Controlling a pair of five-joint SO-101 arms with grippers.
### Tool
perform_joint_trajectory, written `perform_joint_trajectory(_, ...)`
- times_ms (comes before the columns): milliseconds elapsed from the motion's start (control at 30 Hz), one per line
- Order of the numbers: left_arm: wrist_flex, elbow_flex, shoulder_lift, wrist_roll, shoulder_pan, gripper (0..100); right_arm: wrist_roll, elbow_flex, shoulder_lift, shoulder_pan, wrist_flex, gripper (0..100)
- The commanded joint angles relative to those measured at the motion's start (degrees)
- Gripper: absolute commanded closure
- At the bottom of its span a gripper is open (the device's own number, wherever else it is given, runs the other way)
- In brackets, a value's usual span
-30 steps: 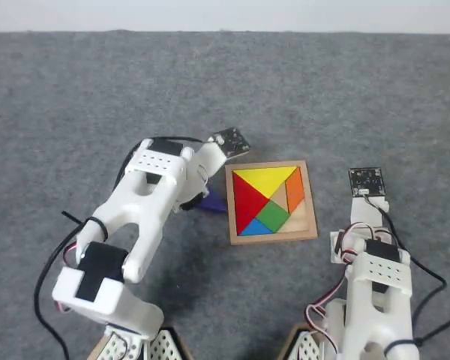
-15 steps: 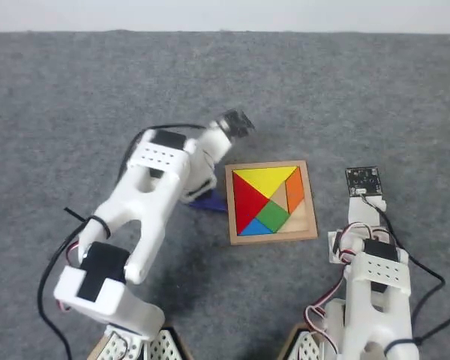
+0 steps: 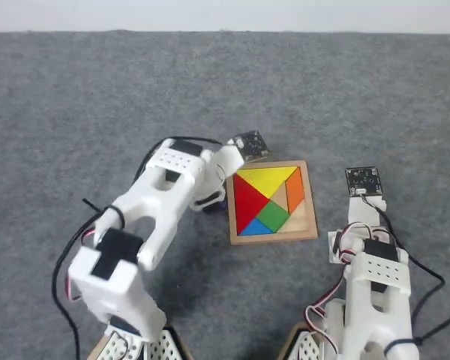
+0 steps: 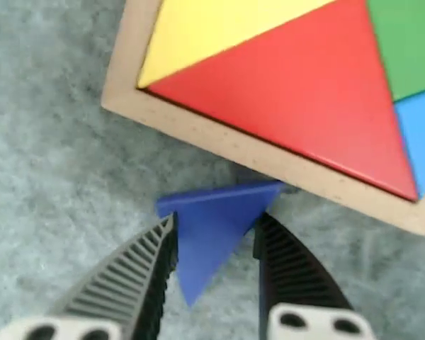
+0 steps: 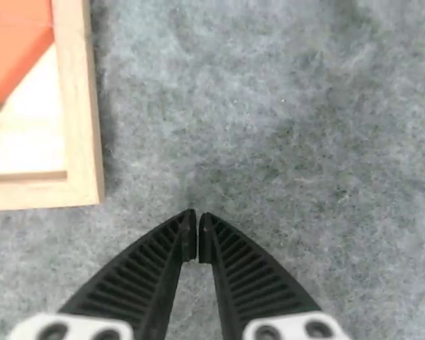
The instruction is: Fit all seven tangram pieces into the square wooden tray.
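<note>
The square wooden tray [image 3: 274,237] lies mid-table with yellow [image 3: 264,181], red [image 3: 245,201], green [image 3: 273,216], light blue [image 3: 253,228] and orange [image 3: 295,192] pieces in it. Bare wood shows at its right side. My left arm [image 3: 172,187] leans over the tray's left edge. In the left wrist view my left gripper [image 4: 216,223] is shut on a dark blue triangle [image 4: 205,244], just outside the tray's rim [image 4: 269,152] beside the red piece [image 4: 290,106]. My right gripper [image 5: 197,227] is shut with nothing in it, over the mat off a tray corner [image 5: 81,106].
Grey felt mat [image 3: 97,97] covers the table all round the tray. My right arm [image 3: 375,270] stands to the right of the tray, its wrist camera [image 3: 364,180] near the tray's right edge. Black cables hang off both arms.
The left arm shifted its wrist a little to the right, and now sits closer to the tray's left edge. The right arm has barely moved.
</note>
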Motion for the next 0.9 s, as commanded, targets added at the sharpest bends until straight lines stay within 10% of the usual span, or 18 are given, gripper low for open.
perform_joint_trajectory(0,3.69,-5.93,4.57,-0.70,-0.62,83,0.79,-2.29,-1.45,-0.75,-0.92,97.9)
perform_joint_trajectory(867,11.96,-22.64,15.38,-1.32,-6.15,95,0.79,-2.29,-1.45,-0.75,-0.84,97.9)
